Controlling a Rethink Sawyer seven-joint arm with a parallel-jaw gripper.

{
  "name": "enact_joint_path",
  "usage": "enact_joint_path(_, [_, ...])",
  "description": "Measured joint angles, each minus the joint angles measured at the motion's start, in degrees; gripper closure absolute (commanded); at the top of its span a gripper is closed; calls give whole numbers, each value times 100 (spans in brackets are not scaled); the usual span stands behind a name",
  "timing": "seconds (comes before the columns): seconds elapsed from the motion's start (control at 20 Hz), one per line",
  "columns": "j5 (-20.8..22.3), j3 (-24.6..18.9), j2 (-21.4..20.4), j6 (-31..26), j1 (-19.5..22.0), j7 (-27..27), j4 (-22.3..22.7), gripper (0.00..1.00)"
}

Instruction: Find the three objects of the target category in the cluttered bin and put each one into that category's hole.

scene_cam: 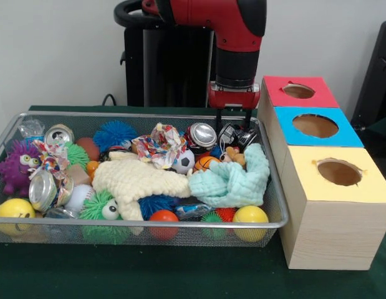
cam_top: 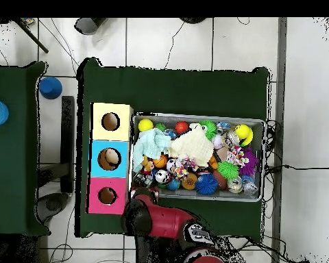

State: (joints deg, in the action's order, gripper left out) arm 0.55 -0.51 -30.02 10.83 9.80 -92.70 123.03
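The wire-mesh bin (scene_cam: 180,225) sits on the green table, full of clutter; it also shows in the overhead view (cam_top: 195,116). One tan-orange plush animal (scene_cam: 234,155) lies near the bin's back right, partly tucked behind a mint waffle cloth (scene_cam: 233,180). The plush also shows in the overhead view (cam_top: 148,165). My gripper (scene_cam: 232,128) reaches down into the bin's back right corner, a little behind and above the plush. Its two dark fingers (scene_cam: 218,121) stand apart and hold nothing. No other plush shows. In the overhead view the red arm hides the gripper.
Three wooden boxes with round holes stand right of the bin: red (scene_cam: 299,91), blue (scene_cam: 315,126), yellow (scene_cam: 339,172). A cream waffle cloth (scene_cam: 139,180), crushed cans (scene_cam: 202,134), spiky rubber balls (scene_cam: 17,167) and smooth balls (scene_cam: 250,215) fill the bin.
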Motion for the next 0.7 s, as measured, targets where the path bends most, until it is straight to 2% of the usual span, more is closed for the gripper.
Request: enact_joint_path(0.7, [-25, 4, -71, 74, -66, 0, -113, 0])
